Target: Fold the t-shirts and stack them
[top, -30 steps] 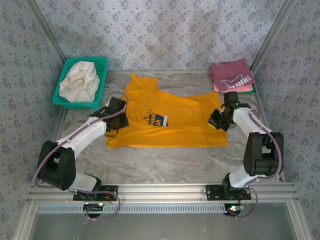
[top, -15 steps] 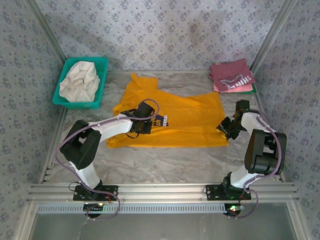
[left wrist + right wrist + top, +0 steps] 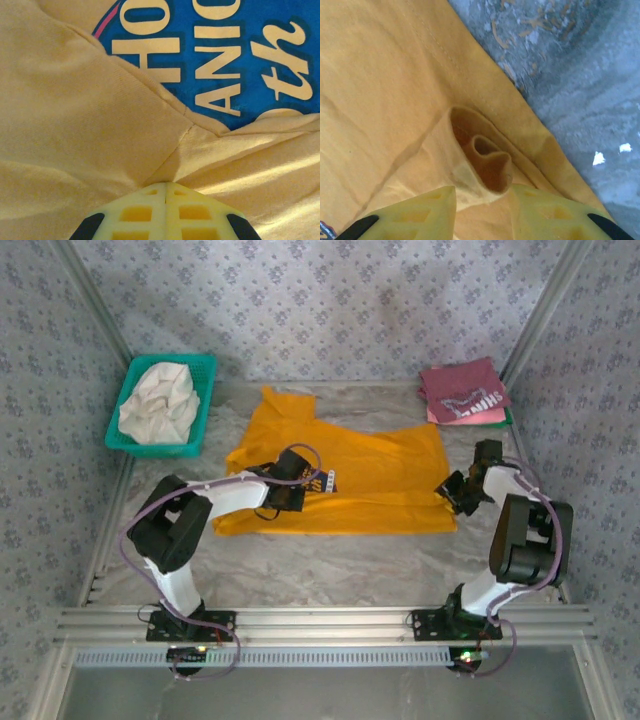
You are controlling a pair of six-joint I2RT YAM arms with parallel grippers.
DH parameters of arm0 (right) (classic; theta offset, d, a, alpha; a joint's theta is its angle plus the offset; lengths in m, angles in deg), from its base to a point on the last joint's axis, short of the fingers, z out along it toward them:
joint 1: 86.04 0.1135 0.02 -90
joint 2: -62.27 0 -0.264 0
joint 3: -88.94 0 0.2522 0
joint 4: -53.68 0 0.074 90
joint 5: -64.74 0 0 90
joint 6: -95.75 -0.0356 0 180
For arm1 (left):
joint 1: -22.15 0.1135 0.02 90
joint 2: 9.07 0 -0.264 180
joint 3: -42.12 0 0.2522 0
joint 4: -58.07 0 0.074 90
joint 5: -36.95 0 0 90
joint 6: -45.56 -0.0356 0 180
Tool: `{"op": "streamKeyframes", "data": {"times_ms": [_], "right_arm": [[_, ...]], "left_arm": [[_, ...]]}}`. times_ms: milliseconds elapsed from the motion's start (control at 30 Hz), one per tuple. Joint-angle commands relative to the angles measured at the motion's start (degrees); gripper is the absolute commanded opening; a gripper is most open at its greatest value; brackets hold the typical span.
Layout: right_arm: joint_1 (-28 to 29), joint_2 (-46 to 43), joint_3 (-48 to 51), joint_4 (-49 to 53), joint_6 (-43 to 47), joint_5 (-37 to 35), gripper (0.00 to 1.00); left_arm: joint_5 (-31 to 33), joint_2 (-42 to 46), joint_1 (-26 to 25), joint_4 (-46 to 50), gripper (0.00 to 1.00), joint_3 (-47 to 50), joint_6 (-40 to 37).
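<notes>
Mid-fold on the mustard-yellow t-shirt [image 3: 380, 465]: the left gripper [image 3: 165, 187] pinches its folded-over cloth, and the right gripper [image 3: 481, 190] stands slightly open around a pucker. The next move probably calls for laying that fold flat.

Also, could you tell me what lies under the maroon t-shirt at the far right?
A pink t-shirt: its near edge peeks out below the maroon t-shirt; the rest of it is covered.

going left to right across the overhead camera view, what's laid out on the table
green basket holding a white cloth → yellow t-shirt spread flat → folded maroon t-shirt
</notes>
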Motion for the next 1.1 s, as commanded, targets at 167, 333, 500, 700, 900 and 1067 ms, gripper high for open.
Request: {"op": "streamKeyframes", "data": {"times_ms": [167, 333, 500, 700, 900, 1067], "right_arm": [[0.6, 3.6, 0.2, -4.7, -2.1, 1.4, 0.4], [1.3, 4.6, 0.9, -6.4, -2.9, 2.5, 0.47], [1.7, 3.1, 0.4, -5.5, -3.5, 1.0, 0.28], [1.5, 0.7, -1.0, -1.7, -3.2, -1.1, 0.22], [1.3, -0.4, -1.4, 0.7, -2.5, -1.4, 0.17], [1.3, -0.9, -2.0, 1.6, -1.6, -2.4, 0.0]], "left_arm": [[1.3, -0.4, -0.3, -0.4, 0.0, 1.9, -0.6], [1.2, -0.8, -0.3, -0.2, 0.0, 1.5, -0.8], [1.4, -1.0, -0.3, 0.2, 0.0, 1.3, -1.0], [1.8, -1.0, -0.3, 0.8, 0.0, 1.5, -1.0], [2.0, -1.0, -0.3, 1.0, 0.0, 1.4, -1.0], [2.8, -0.8, -0.2, 1.3, 0.0, 1.1, -1.4]]}}
